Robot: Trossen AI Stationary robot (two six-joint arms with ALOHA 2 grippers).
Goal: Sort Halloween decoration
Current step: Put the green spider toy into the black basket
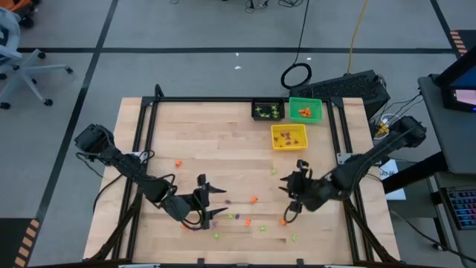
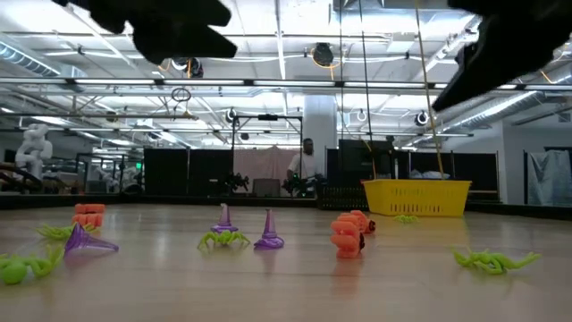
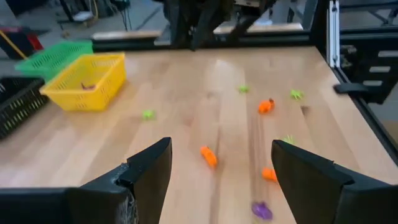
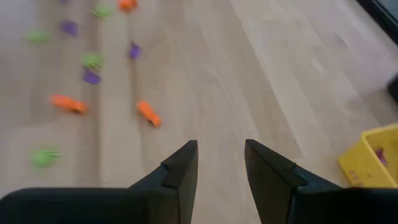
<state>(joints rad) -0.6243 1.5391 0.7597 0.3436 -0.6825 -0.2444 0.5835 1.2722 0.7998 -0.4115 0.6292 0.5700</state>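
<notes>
While both tools hover empty, left tool [image 3: 214, 171] fingers wide apart, right tool [image 4: 221, 165] fingers narrowly apart, trinkets [image 1: 254, 199] lie scattered across near counter [image 1: 201, 134]. Best: centre over one orange piece, descend straight, pinch gently.

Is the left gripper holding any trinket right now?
No, the left gripper is open, with nothing between its fingers; an orange trinket lies on the table beyond.

wooden table [image 1: 223, 134], scattered trinkets [image 1: 254, 199], three bins [image 1: 288, 136]
</notes>
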